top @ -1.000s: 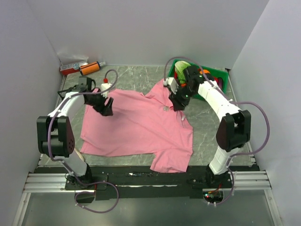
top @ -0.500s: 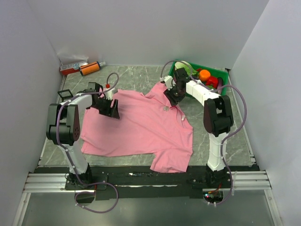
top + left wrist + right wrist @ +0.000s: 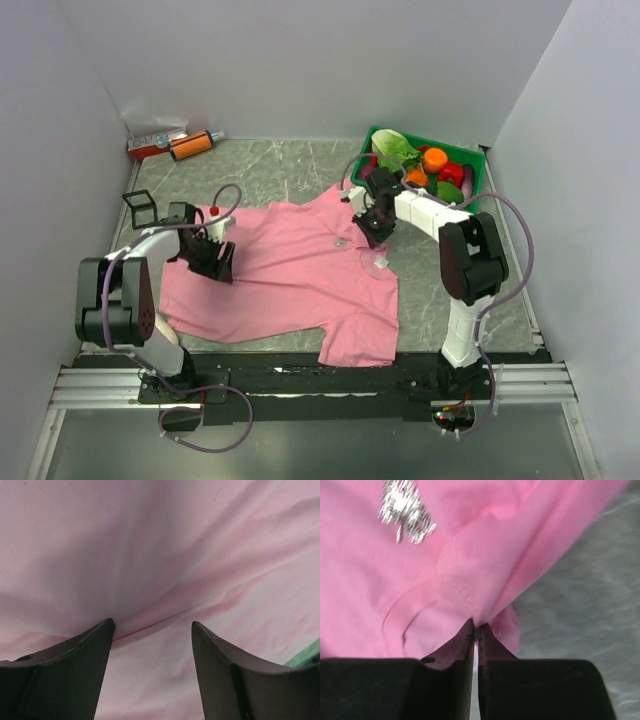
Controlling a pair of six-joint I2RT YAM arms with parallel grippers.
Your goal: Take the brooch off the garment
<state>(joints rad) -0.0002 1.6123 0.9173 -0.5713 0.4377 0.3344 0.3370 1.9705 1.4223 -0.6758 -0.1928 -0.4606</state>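
Note:
The garment, a pink T-shirt (image 3: 290,280), lies flat on the marble table. The brooch (image 3: 340,241) is a tiny silvery speck near the neck; in the right wrist view the brooch (image 3: 405,510) glitters on the cloth above and left of the jaws. My right gripper (image 3: 372,232) is shut on a fold of the garment's edge (image 3: 485,580), with cloth pinched between the tips (image 3: 476,626). Over the shirt's left part, my left gripper (image 3: 222,262) stands open, the pink cloth (image 3: 160,555) spread under its spread fingers (image 3: 152,630). A white neck label (image 3: 381,264) lies nearby.
A green basket (image 3: 478,185) with vegetables stands at the back right, just behind the right arm. An orange tube (image 3: 190,145) and a red-and-white item (image 3: 150,148) lie in the back left corner. A small black frame (image 3: 140,205) stands by the left arm.
My right gripper has shut on the shirt's edge near the neck. The shirt has slid left and nearer. The left gripper moved nearer and left over the cloth, still open.

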